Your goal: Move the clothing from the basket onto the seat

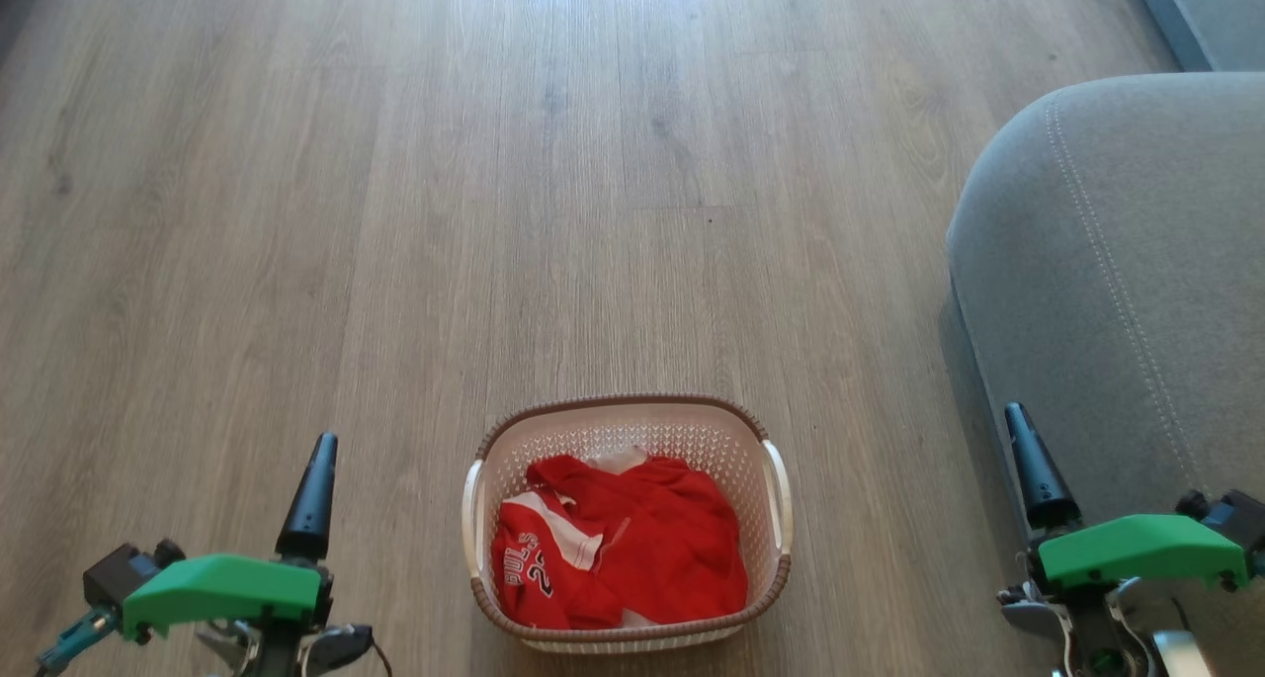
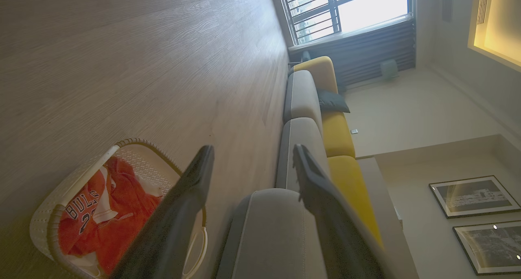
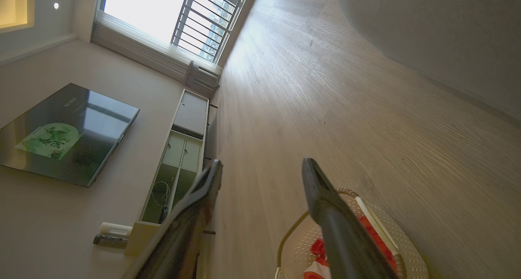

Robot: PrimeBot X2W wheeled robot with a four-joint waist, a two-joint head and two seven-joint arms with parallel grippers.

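The cream basket [image 1: 623,404] stands on the wooden floor low in the middle of the head view, with the red clothing [image 1: 642,549] crumpled inside it and dark lettering showing at its left. At the right rises the rounded corner of the grey seat [image 1: 1117,262]. My left gripper [image 1: 318,460] hovers left of the basket, apart from it, and my right gripper [image 1: 1028,450] is in front of the seat. In the wrist views the left gripper [image 2: 253,148] and the right gripper [image 3: 261,163] are both open and hold nothing. Both views also catch the basket [image 2: 49,218] [image 3: 411,262] and the clothing [image 2: 106,230] [image 3: 376,238].
Wood-plank floor [image 1: 553,212] stretches ahead and to the left of the basket. The left wrist view shows the seat [image 2: 272,234] as the end of a long sofa with yellow back cushions [image 2: 340,136]. A low cabinet [image 3: 179,157] and a television [image 3: 65,132] line the opposite wall.
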